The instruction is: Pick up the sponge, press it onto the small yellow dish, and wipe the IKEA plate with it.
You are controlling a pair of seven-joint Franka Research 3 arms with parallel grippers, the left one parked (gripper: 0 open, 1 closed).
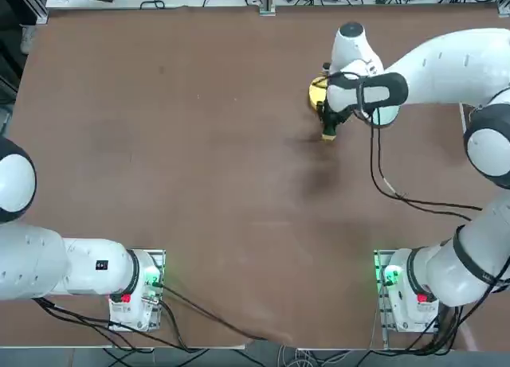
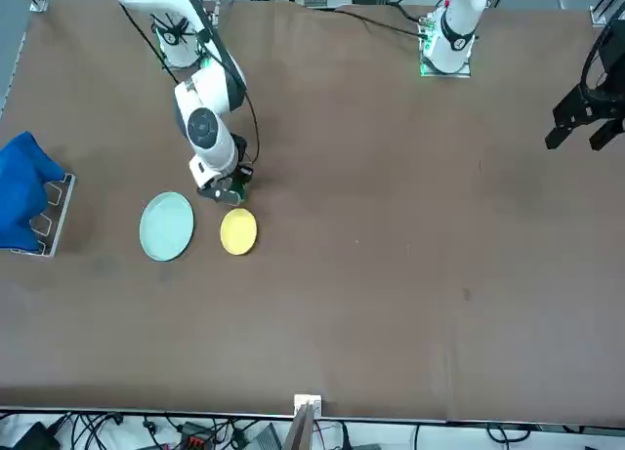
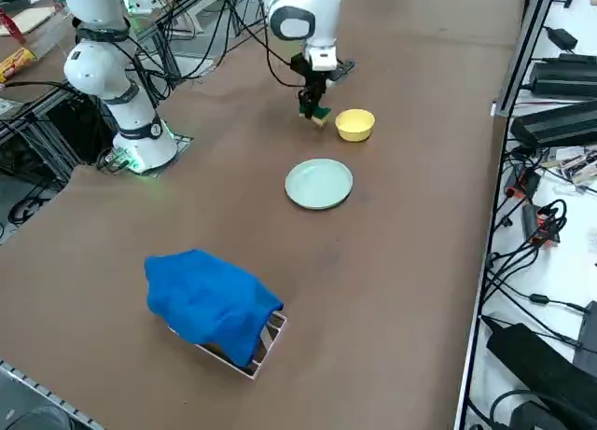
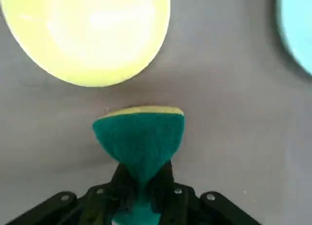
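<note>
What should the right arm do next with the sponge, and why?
Probably carry the sponge sideways over the small yellow dish and press down. The right gripper is shut on it, pinched between the fingers, beside the dish and not above it.

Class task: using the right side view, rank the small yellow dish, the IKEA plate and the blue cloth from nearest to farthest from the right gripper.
1. Small yellow dish, just beside the right gripper.
2. IKEA plate, farther toward the camera.
3. Blue cloth, nearest the camera.

Overhead, front, raised right-side views sharing one table (image 1: 199,184); wrist camera close.
</note>
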